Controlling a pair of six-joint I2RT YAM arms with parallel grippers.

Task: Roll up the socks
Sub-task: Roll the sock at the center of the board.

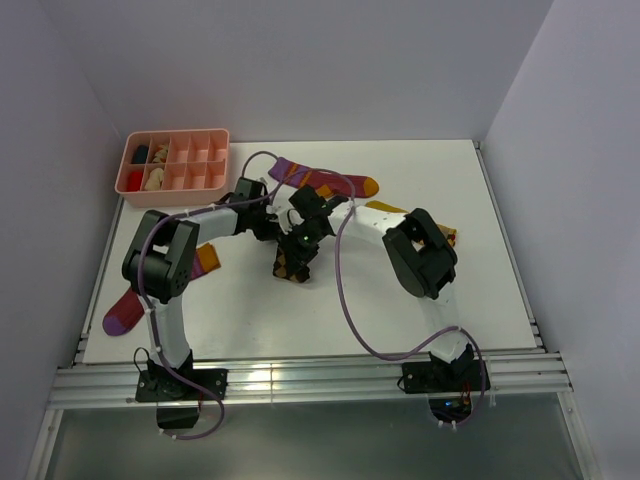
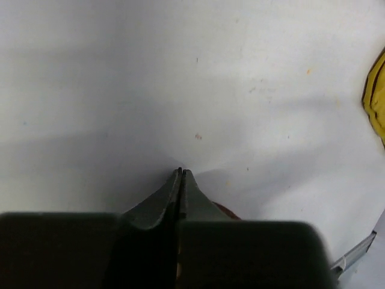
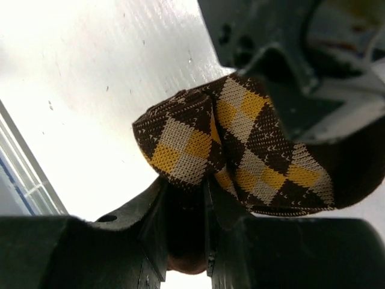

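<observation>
The brown-and-tan diamond-check sock (image 3: 240, 150) is partly rolled, and my right gripper (image 3: 186, 188) is shut on its rolled end just above the table. The top view shows that sock (image 1: 291, 265) at the table's middle, under the right gripper (image 1: 298, 247). My left gripper (image 2: 181, 173) is shut with nothing visible between its tips, and it sits low right beside the sock, left gripper (image 1: 270, 222). One maroon sock (image 1: 322, 181) lies behind the grippers. A second maroon sock (image 1: 125, 312) lies at the left, half under the left arm. The mustard sock (image 1: 451, 238) peeks out from under the right arm.
A pink compartment tray (image 1: 128, 182) holding small items stands at the back left corner. White walls close in the table on three sides. The purple cables of both arms loop over the middle. The metal rail runs along the near edge.
</observation>
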